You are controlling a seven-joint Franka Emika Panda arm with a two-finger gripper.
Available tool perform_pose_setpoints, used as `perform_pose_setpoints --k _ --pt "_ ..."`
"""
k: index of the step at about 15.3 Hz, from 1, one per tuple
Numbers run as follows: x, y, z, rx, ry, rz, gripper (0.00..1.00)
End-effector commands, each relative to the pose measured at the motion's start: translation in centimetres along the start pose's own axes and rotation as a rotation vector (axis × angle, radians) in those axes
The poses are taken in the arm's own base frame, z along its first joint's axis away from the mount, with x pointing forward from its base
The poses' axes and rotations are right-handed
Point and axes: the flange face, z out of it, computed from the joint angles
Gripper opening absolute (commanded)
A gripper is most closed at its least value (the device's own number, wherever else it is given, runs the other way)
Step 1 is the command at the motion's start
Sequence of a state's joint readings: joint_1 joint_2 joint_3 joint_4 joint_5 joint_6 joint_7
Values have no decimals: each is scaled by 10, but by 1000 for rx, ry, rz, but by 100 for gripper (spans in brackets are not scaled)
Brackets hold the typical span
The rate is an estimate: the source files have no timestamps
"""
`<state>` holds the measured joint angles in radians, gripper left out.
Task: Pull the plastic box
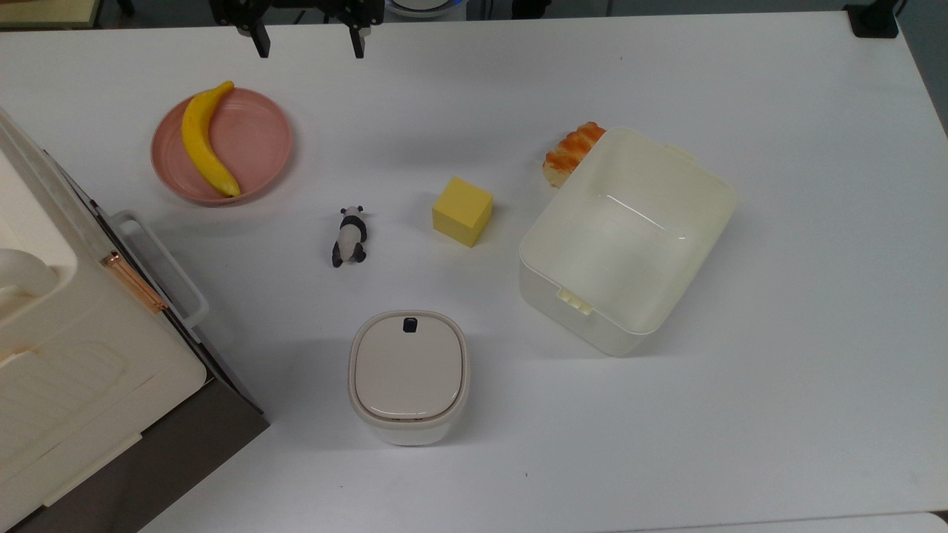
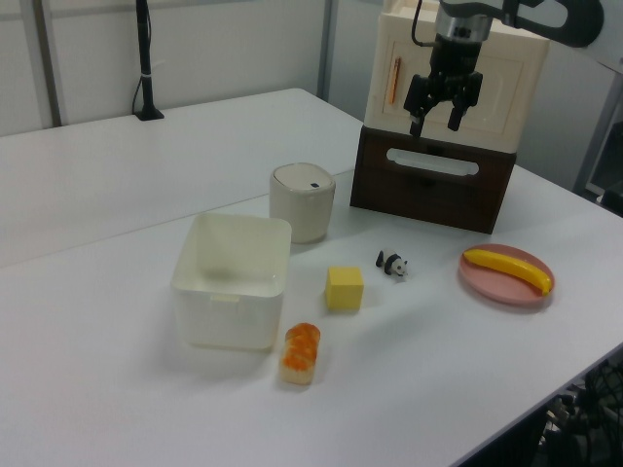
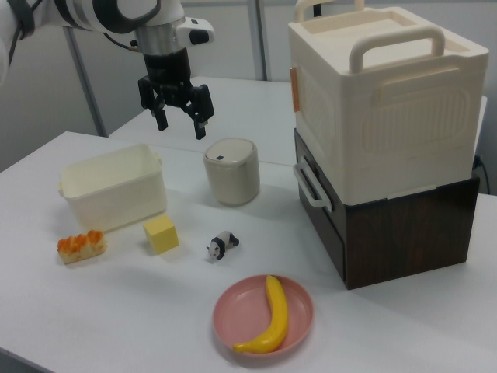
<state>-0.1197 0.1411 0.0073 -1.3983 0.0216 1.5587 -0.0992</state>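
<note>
We see the claw (image 1: 307, 41) hang high with fingers spread and nothing between them, well apart from the box (image 1: 628, 237) we mean to pull. The box sits lidless on the counter (image 1: 778, 370) toward the top view's right, a bread roll (image 1: 572, 152) touching its far corner and a yellow cube (image 1: 462, 211) near, so any pull should steer clear of both

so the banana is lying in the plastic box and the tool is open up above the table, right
Not quite: the banana lies on the pink plate, as the top view shows. The plastic box is empty. The tool is indeed open above the table.
</note>
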Motion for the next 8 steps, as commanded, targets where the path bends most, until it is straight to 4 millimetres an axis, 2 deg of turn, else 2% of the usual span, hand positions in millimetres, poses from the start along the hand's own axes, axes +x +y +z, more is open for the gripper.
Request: perform_pose_setpoints --k 1,5,8 --pt "-11 -16 3 22 -70 -20 100" --pt "-5 -35 16 27 -95 -66 100" --pt "4 -71 39 55 -120 -191 100"
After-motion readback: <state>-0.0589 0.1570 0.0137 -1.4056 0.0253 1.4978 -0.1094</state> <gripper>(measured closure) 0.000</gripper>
